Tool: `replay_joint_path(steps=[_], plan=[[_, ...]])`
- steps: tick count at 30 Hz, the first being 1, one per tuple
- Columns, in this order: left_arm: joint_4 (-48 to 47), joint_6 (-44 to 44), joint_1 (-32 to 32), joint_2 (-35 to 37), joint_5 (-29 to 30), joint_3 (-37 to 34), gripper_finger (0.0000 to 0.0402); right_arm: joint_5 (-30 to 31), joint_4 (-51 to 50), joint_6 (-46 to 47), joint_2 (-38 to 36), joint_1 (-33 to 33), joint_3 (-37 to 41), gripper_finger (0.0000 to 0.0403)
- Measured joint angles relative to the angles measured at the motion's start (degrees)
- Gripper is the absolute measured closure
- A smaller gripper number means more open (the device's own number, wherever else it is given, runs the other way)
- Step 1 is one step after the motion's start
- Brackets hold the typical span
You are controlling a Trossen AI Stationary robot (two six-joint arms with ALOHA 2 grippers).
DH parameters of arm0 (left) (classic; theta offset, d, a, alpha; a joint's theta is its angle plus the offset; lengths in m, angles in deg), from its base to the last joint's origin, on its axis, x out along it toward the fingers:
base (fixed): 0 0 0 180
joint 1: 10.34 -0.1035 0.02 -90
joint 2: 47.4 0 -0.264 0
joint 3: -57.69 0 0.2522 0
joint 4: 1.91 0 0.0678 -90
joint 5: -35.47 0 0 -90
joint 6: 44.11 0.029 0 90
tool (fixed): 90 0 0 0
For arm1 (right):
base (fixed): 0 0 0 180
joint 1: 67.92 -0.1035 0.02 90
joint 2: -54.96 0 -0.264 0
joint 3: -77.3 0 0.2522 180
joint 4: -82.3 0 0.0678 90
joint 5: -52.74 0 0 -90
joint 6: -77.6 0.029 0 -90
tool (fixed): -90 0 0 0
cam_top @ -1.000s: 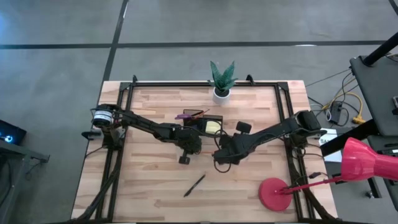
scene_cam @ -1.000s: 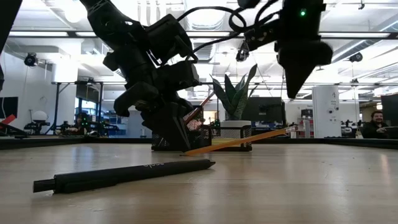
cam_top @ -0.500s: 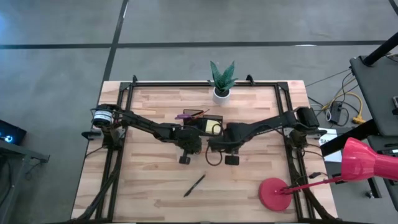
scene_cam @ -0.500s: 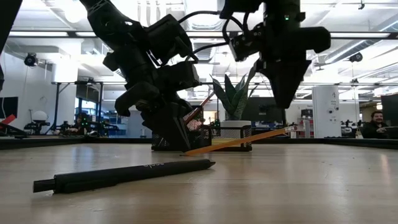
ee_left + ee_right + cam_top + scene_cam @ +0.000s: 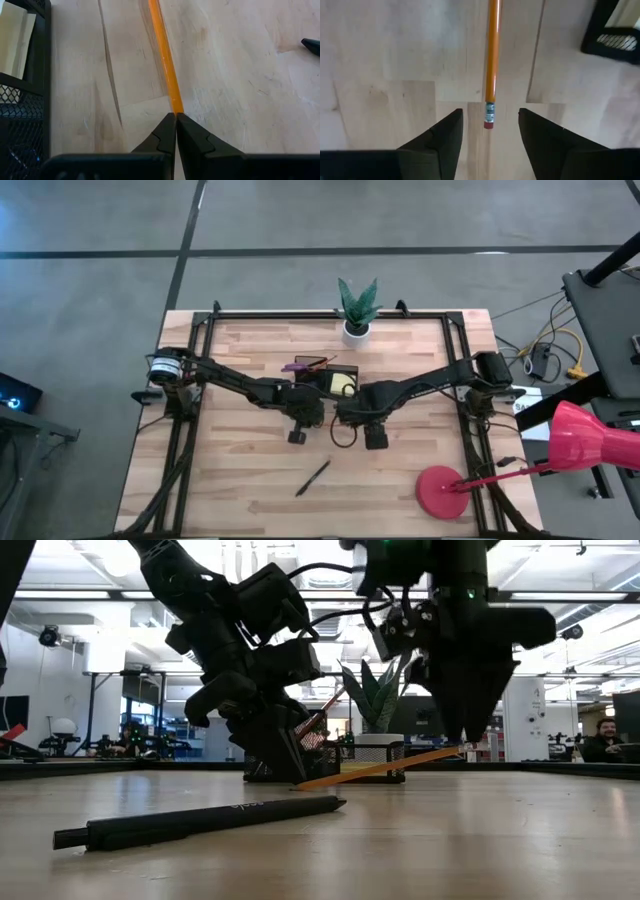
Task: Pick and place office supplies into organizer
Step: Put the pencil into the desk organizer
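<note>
An orange pencil (image 5: 390, 767) slants up from the table, with its eraser end (image 5: 489, 120) raised. My left gripper (image 5: 175, 116) is shut on the pencil's lower end, in front of the black organizer (image 5: 325, 377). My right gripper (image 5: 490, 114) hangs open over the eraser end, one finger on either side and neither touching it. A yellow sticky-note pad (image 5: 343, 384) sits in the organizer. Purple scissors (image 5: 297, 366) lie at the organizer's left end. A black pen (image 5: 313, 477) lies flat nearer the table's front. My left gripper pinches the pencil at the end away from the eraser (image 5: 175, 107), between its two fingertips. The fingers come slanting down from above. The fingers hide the very tip. The pencil is tilted, its held end low by the table and its eraser end raised.
A white pot with a green plant (image 5: 357, 328) stands at the table's far edge. A red round base (image 5: 440, 492) sits at the near right corner. Bare wood lies around the pen. A person (image 5: 605, 735) sits in the room beyond.
My right gripper has swung toward the table's front, come down over the pencil's eraser end and opened. The pencil and my left gripper have stayed put.
</note>
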Motion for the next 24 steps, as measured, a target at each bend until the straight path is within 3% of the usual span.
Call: replay_joint_path(steps=[9,24], plan=[[0.0,0.0,0.0,0.0,0.0,0.0,0.0402,-0.2,1.7,2.7,0.0,0.0,1.5,0.0237],[0.0,-0.2,0.0,0.0,0.0,0.0,0.0402,-0.4,3.4,2.7,0.0,0.0,2.7,0.031]])
